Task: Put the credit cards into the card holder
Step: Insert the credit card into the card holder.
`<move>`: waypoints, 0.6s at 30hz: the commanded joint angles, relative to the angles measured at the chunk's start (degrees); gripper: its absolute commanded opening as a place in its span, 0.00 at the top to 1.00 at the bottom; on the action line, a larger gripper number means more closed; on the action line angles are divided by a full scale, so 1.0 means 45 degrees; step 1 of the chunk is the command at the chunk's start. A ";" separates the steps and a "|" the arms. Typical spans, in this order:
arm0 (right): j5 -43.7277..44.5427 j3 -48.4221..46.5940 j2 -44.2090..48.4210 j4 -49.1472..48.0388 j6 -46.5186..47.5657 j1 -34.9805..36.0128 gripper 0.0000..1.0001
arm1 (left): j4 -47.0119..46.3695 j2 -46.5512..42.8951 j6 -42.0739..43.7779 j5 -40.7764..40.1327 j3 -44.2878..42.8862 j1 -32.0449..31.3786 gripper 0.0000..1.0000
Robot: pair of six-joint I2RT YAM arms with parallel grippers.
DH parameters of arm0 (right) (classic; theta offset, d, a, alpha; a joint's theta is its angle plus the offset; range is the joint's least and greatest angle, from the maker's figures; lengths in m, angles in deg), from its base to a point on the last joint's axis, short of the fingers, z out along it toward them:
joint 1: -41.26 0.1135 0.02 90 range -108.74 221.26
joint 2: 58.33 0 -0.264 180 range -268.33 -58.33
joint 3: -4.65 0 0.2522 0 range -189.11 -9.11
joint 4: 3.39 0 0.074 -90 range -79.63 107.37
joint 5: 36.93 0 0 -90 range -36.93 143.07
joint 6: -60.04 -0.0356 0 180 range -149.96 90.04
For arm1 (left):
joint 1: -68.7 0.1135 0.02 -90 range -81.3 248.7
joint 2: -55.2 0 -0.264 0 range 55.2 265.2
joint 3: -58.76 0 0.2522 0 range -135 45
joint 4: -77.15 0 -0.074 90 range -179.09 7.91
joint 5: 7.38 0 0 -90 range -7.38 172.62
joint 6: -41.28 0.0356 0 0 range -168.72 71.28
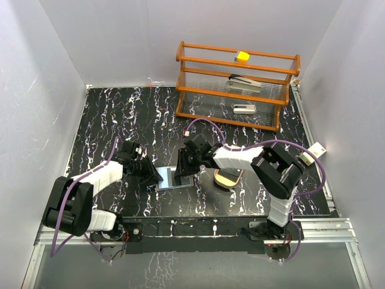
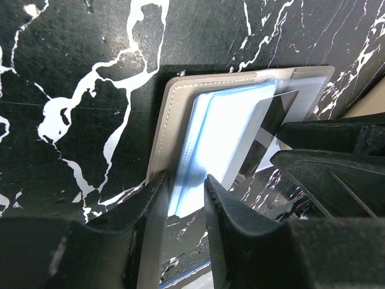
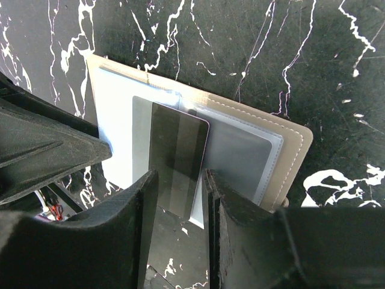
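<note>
The grey card holder lies open on the black marbled table between my two grippers. Its stitched cover and pale blue clear sleeves show in the left wrist view. My left gripper is open around the near corner of the sleeve stack. My right gripper is open around a dark credit card, whose far end lies over the holder's clear sleeves. The dark card also shows in the left wrist view. No other loose cards are in view.
A tan oval wooden tray sits just right of the holder, under the right arm. A wooden shelf rack stands at the back right, with a yellow block, a stapler and a small white object. White walls surround the table.
</note>
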 commanded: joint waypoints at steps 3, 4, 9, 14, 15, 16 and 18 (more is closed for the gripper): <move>0.0194 -0.0134 -0.0067 -0.0139 0.0150 0.0111 0.66 | 0.0177 -0.0001 0.0188 -0.0026 -0.0068 -0.0051 0.70; 0.0159 -0.0196 -0.0204 -0.0137 0.0129 0.0135 0.66 | 0.0174 0.0017 0.0202 -0.0027 -0.0063 -0.0051 0.70; 0.0034 -0.0607 -0.0561 -0.0089 0.0154 0.0258 0.65 | 0.0193 0.0039 0.0235 -0.0005 -0.0204 -0.0041 0.70; -0.0201 -0.0763 -0.0659 -0.0395 0.0113 0.0425 0.64 | 0.0060 0.0073 0.0152 0.0097 -0.0215 -0.0056 0.70; -0.0205 -0.0763 -0.0668 -0.0496 0.0073 0.0465 0.64 | 0.0015 0.0092 0.0151 0.0152 -0.0211 -0.0060 0.70; -0.0233 -0.0763 -0.0660 -0.0611 0.0005 0.0521 0.64 | -0.0039 0.0111 0.0142 0.0210 -0.0210 -0.0046 0.70; -0.0346 -0.0736 -0.0705 -0.0880 -0.0150 0.0622 0.64 | -0.0122 0.0131 0.0137 0.0298 -0.0182 -0.0056 0.70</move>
